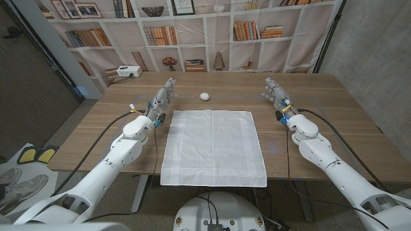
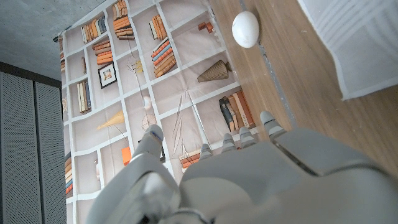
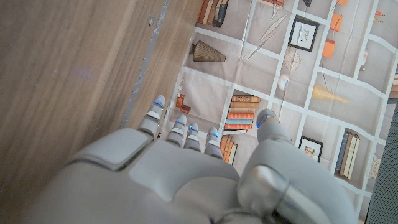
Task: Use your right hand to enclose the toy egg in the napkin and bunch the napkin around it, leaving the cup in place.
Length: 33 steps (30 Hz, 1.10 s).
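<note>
The wooden counter [image 1: 347,122] carries one white napkin [image 1: 214,146], spread flat and square to the near edge, its longer sides running from the robot toward the far side and its near hem almost at the counter's front edge. Behind the counter hangs a backdrop [image 1: 212,32] printed with bookshelves.

Two arms reach in, one each side of the napkin. The left hand [image 1: 164,97] stands on its edge just beside the napkin's far left corner, fingers [image 1: 171,85] stretched toward the backdrop, a little apart and holding nothing. In the left wrist view the same hand [image 2: 249,180] shows from behind, fingertips extended and empty.

The right hand [image 1: 276,94] stands well apart from the napkin's far right corner, also upright on its edge, fingers pointing away from the robot, slightly spread and holding nothing. The right wrist view shows its palm side with the fingers straight and the thumb out to the side.

One toy egg [image 1: 204,96], white, lies on bare wood just beyond the napkin's far edge, apart from it, between the two hands and nearer the left one. In the left wrist view the egg [image 2: 245,29] shows as an oval; which way its tip points is too small to tell.
</note>
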Motion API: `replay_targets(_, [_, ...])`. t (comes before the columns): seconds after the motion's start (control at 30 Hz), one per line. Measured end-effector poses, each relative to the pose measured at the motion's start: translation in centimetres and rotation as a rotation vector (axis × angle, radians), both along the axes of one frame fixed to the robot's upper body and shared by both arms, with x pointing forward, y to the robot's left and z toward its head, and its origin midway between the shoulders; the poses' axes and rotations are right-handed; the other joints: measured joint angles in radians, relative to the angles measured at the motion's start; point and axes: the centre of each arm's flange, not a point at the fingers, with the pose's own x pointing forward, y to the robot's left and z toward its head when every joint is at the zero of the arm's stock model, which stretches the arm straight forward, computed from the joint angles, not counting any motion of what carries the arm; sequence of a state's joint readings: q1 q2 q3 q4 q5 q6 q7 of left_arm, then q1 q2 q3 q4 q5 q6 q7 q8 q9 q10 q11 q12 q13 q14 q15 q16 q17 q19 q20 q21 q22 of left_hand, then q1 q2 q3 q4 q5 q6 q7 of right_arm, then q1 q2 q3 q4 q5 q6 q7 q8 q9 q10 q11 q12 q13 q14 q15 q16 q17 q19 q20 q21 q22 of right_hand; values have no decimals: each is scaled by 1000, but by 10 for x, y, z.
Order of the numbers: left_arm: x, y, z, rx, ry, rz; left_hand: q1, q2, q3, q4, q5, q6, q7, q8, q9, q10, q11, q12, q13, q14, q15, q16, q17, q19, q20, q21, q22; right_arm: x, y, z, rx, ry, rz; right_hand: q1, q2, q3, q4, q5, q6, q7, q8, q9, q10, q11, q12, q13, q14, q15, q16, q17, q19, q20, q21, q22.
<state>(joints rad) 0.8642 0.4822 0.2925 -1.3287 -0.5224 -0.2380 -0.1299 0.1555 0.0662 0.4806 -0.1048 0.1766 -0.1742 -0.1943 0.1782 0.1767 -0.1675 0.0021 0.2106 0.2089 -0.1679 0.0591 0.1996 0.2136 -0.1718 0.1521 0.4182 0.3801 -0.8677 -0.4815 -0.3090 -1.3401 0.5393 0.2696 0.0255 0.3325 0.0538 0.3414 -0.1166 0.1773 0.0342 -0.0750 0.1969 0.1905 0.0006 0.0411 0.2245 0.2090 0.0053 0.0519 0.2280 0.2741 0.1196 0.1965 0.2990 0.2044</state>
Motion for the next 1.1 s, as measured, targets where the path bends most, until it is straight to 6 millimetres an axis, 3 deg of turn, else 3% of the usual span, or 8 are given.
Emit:
replay_targets(0.43, [-6,4,-8,-14,-4,-1,-10,11,-2,6,0,-2,8,7,0,-4,4,5,-5,-5,5,5,-13,0,11,4,-19,-1,15,19,-108,-28,-11,8,24,2,2,0,13,13,7,0,20,20,2,-1,0,0,0,-5,0,-11,-7,-5])
replay_targets(0.73, [-7,4,-8,-12,-6,0,-16,16,-5,12,0,1,11,11,0,-5,6,5,-4,-2,9,5,-14,0,11,4,-31,-10,31,48,-159,-86,19,15,39,7,1,0,24,13,7,0,40,29,5,-5,16,16,0,-10,5,-16,-7,-9])
replay_targets(0.77, [-12,10,-14,-27,-6,7,-16,16,-5,12,0,1,11,11,0,-3,8,5,-4,-2,9,5,-15,0,11,4,-32,-5,33,42,-256,-60,-54,17,41,8,0,0,27,16,7,0,41,30,5,-5,16,16,0,-10,5,-16,-7,-9])
replay_targets(1.1, [-15,14,-15,-35,-12,11,-16,16,-5,11,0,5,15,11,0,-2,10,11,-4,-5,13,5,-18,-4,14,4,-45,-13,54,66,-416,-101,-94,21,50,12,-5,0,30,20,7,0,41,30,5,-5,20,12,0,-14,11,-21,-7,-9])
